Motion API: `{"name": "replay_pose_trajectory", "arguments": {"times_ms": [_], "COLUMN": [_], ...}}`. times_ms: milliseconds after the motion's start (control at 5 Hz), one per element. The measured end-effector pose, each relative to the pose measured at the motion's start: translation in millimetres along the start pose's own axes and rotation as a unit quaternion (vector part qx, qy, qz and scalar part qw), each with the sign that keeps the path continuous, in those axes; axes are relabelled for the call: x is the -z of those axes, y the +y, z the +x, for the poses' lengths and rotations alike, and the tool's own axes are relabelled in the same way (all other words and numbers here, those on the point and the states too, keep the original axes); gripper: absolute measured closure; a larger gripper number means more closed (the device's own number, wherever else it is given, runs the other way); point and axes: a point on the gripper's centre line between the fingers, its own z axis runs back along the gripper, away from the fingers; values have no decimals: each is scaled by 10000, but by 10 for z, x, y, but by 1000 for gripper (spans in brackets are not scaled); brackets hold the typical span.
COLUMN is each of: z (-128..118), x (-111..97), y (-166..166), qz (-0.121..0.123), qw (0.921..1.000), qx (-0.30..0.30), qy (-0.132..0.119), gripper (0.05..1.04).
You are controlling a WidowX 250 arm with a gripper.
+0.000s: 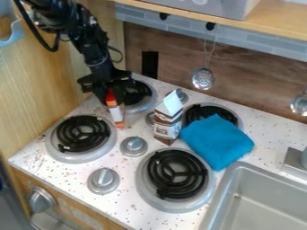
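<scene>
Grey metal sink [262, 205] nearest me; well behind-left of it, a slim red, orange and white container [117, 114] stands at the black gripper [112, 95]. Whether it's gripped I cannot tell; probably light, stiff, best pinched mid-body.

One black robot arm [91, 44], jointed, with blocky housings and a slim forearm; loose black cables looping alongside; small pale screws at the joints; black two-finger gripper [114, 93].

Orange-and-white package [116, 113] at pincer [112, 90]: upper end hidden. Burner [152, 99] behind: partly hidden. Sink [223, 191], right of pincer: cut off by edge.
</scene>
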Motion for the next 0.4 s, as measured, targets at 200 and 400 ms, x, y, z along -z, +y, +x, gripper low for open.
{"name": "replay_pose_trajectory", "arguments": {"times_ms": [200, 400], "z": [-11, -10], "x": [5, 7], "y": [-137, -192], "qz": [-46, -54], "qw": [10000, 10000], "qx": [18, 18], "qy": [-4, -29], "gripper": [697, 696]}}
